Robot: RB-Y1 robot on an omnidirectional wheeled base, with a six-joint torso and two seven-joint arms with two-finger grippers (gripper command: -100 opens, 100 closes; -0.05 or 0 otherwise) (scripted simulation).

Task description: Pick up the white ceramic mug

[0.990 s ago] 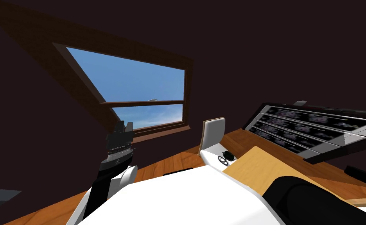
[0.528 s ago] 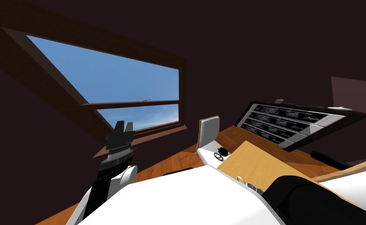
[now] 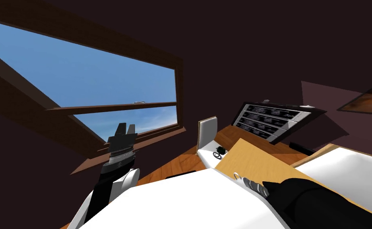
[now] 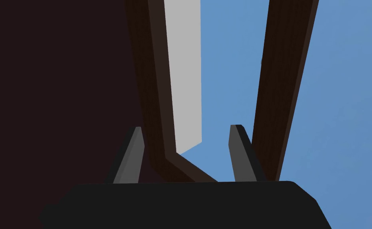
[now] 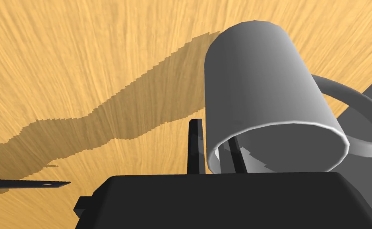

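The right gripper (image 5: 214, 137) is clamped on the wall of the grey mug (image 5: 256, 79), one finger inside, one outside; the left gripper (image 4: 187, 133) stands wide, empty.

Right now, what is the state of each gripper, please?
Left gripper: open, holding nothing.
Right gripper: shut on the wall of the grey mug, one finger inside and one outside.

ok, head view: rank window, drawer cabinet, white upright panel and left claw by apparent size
1. Dark-framed window showing blue sky
2. Dark cabinet with grey drawer fronts
3. White upright panel and left claw: look alike; claw is nearer, so unranked.
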